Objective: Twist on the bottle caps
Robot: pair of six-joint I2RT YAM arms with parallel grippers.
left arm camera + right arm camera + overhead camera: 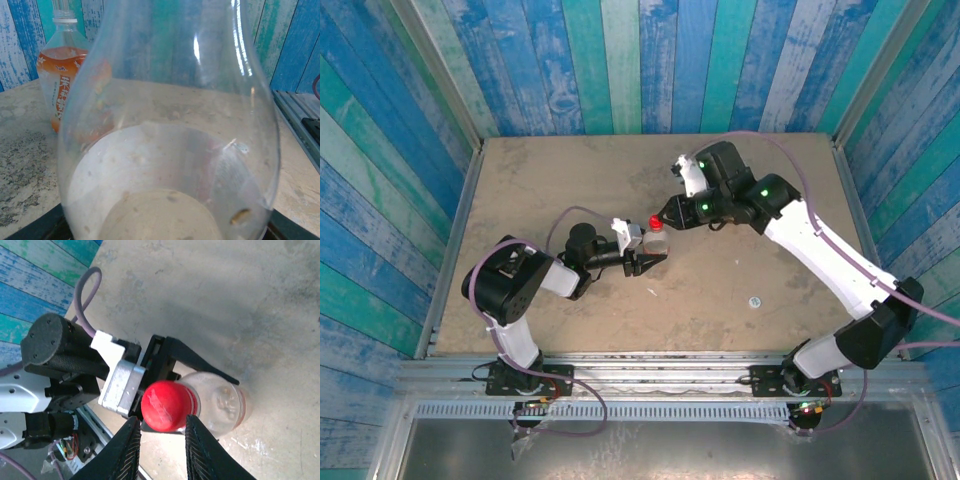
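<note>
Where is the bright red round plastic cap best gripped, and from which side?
Grip the bright red round plastic cap on its curved side wall, from above, one finger each side. It tops the upright small clear plastic bottle, whose body the left gripper holds, so above is likely the free side.

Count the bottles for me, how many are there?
2. A clear bottle with a red cap is held in the left gripper. An orange-label bottle stands on the table beyond it. Others may be hidden.
</note>
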